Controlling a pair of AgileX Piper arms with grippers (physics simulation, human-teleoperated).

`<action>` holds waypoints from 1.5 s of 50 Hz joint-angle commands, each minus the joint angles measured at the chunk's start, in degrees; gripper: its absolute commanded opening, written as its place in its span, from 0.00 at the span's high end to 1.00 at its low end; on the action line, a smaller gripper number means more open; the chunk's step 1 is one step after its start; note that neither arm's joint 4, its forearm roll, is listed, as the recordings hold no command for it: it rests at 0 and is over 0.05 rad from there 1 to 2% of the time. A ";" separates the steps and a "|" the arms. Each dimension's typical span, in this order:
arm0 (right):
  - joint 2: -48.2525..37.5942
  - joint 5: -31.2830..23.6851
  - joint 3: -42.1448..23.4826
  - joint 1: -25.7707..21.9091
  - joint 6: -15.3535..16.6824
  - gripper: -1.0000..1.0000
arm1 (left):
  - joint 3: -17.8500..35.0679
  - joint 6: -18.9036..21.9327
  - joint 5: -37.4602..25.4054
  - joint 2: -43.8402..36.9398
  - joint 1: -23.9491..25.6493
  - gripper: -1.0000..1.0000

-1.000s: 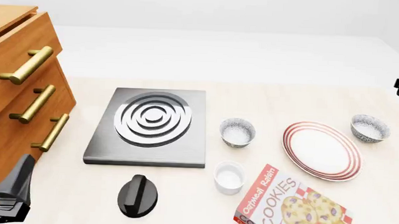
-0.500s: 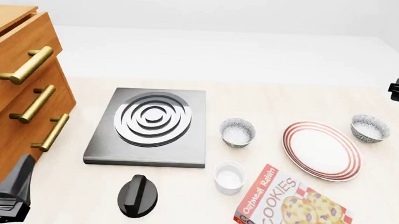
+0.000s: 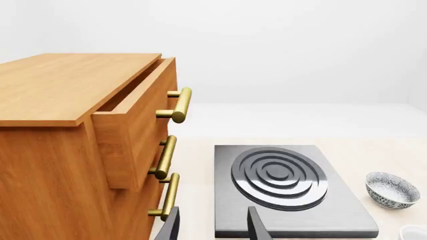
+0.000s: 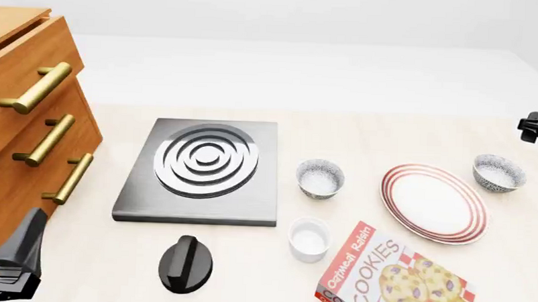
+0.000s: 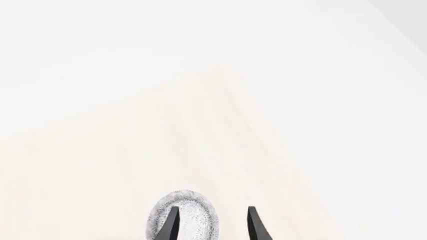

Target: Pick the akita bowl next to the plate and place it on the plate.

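The akita bowl [image 4: 498, 173], speckled grey outside and white inside, sits just right of the plate [image 4: 433, 202], a wide white dish with red rings. Its look-alike bowl [image 4: 320, 178] stands left of the plate, beside the stove. My right gripper [image 4: 537, 127] shows only partly at the right edge, above and behind the akita bowl. In the right wrist view its fingers [image 5: 171, 224] are spread open, with the akita bowl [image 5: 190, 207] below them, overlapped by one fingertip. My left gripper [image 3: 212, 230] is open and empty, low by the drawer cabinet [image 4: 28, 136].
A black stove plate [image 4: 201, 172] with a knob [image 4: 185, 263] lies centre-left. A small white cup [image 4: 309, 239] and a cookie box [image 4: 395, 276] sit in front of the plate. The cabinet's top drawer [image 3: 143, 115] stands slightly open.
My right gripper has crept in from the right edge, leftward and lower, toward the akita bowl. The left arm and all dishes have stayed put.
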State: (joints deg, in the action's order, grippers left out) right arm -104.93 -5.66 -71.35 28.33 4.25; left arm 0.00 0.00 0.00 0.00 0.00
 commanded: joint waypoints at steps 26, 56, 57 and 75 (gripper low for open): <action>-5.91 1.04 0.43 1.36 0.66 0.00 | 0.00 0.00 0.00 0.00 0.00 0.00; -10.51 1.25 -0.22 -0.39 -2.36 0.00 | 0.00 0.00 0.00 0.00 0.00 0.00; -10.63 1.32 -0.19 -0.56 -2.55 0.00 | 0.00 0.00 0.00 0.00 0.00 0.00; -12.26 1.72 -0.17 -0.12 -3.72 0.00 | 0.00 0.00 0.00 0.00 0.00 0.00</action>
State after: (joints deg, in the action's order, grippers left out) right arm -116.23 -4.30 -71.65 28.11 1.10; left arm 0.00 0.00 0.00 0.00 0.00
